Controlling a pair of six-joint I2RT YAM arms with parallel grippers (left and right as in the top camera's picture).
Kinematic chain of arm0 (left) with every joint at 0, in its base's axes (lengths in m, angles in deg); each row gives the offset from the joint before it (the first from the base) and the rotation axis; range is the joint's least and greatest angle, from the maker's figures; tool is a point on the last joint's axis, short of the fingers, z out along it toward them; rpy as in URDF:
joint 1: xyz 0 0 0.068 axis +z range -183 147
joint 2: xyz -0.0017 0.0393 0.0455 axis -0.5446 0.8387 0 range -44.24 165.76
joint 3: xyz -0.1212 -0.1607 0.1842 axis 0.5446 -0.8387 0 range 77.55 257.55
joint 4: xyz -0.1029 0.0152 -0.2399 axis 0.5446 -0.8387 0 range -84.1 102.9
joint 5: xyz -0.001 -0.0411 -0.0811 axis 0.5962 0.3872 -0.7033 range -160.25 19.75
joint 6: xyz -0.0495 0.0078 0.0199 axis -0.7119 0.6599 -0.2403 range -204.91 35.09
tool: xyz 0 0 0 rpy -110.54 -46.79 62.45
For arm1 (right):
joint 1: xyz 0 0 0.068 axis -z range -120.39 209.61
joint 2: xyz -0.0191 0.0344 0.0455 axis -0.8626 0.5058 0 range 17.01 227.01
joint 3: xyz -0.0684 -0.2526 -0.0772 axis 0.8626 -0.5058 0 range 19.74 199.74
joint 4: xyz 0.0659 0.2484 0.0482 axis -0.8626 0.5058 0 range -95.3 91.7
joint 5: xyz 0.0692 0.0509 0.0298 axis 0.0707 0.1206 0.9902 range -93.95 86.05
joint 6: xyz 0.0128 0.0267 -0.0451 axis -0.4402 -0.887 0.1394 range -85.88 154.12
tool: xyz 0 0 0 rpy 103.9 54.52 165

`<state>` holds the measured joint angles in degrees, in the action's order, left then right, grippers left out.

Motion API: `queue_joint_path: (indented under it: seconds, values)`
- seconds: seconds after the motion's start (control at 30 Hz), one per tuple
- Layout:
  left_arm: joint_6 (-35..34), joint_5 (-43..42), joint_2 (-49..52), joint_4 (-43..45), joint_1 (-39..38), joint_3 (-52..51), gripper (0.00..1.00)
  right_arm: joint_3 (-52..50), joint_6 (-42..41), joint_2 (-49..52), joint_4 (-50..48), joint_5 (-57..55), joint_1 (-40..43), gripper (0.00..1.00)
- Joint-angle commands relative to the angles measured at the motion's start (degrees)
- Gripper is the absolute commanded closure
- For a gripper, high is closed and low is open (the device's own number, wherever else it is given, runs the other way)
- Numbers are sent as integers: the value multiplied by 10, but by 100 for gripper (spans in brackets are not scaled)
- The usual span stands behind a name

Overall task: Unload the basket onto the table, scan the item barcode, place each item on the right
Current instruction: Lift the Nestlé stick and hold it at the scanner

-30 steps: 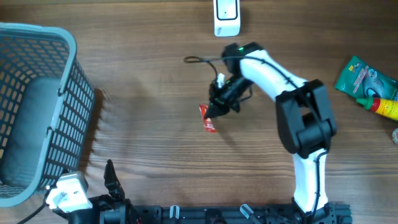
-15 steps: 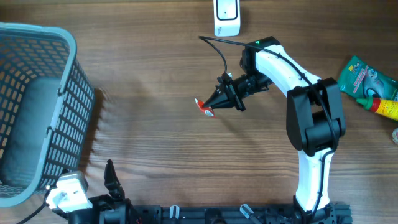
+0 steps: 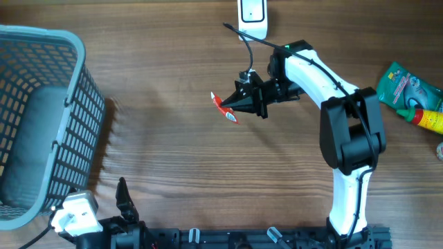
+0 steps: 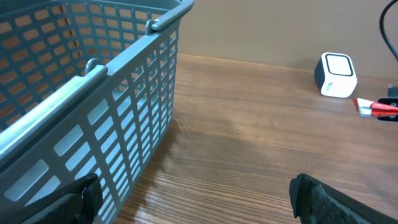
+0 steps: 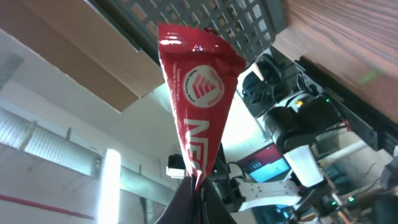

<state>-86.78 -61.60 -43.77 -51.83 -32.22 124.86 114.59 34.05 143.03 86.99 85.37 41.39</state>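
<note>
At the far left of the overhead frame the grey basket (image 3: pixel 41 117) is sitting on the surface (image 3: pixel 166 159). My left pincer (image 4: pixel 196 186) is idling in the lower left corner beside it, jaws standing wide apart and carrying nothing. It is well apart from anything that matters here.

Toward the middle, I am holding the red sachet (image 3: pixel 221 108) in my right pincer (image 3: pixel 237 104), whose jaws are pressed together on one narrow end of it. The sachet is lying crosswise at the pincer tip. Its long axis is crossing the pincer's own line and dipping toward the lower right. In the right wrist view its logo face is pointing back at my camera. I am not seeing a barcode there, so I am guessing it is sitting on the far side.

The white scanner (image 3: pixel 252 17) is standing at the top edge, up and a little right of the sachet, near but not touching. My right arm is by far the nearer one. I am judging that the coming move is turning on swinging the sachet's free end up-frame and rolling a flat face toward the scanner.

Further right, a green packet (image 3: pixel 405 86) is lying at the frame's edge.
</note>
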Motion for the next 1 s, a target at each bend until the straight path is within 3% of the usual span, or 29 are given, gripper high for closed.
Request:
queue_joint_path:
  seconds: [0.0, 0.2, 0.27, 0.43, 0.5, 0.57, 0.6, 0.7, 0.83, 0.97]
  values:
    - [-3, -3, -2, 1, 3, 1, 0, -1, 29, -41, 0, 37, -3, 96]
    - [-3, -3, -2, 2, 3, 1, 0, -1, 29, -44, 0, 25, -3, 96]
    - [-3, -3, -2, 2, 2, 1, 0, -1, 29, -44, 0, -76, 2, 96]
    - [-3, -3, -2, 2, 2, 1, 0, -1, 12, -70, 0, -163, 17, 96]
    - [-3, -3, -2, 2, 2, 1, 0, -1, -131, -104, -46, -294, 31, 96]
    - [-3, -3, -2, 2, 2, 1, 0, -1, -379, -149, -83, -544, 34, 96]
    - [-3, -3, -2, 1, 3, 1, 0, -1, -450, -176, -88, -631, 34, 96]
    - [-3, -3, -2, 1, 2, 1, 0, -1, -534, -233, -160, -714, 34, 96]
    - [-3, -3, -2, 1, 3, 1, 0, -1, -572, -231, -271, -788, 34, 95]
    - [-3, -3, -2, 2, 2, 1, 0, -1, -666, -225, -348, -939, 32, 96]
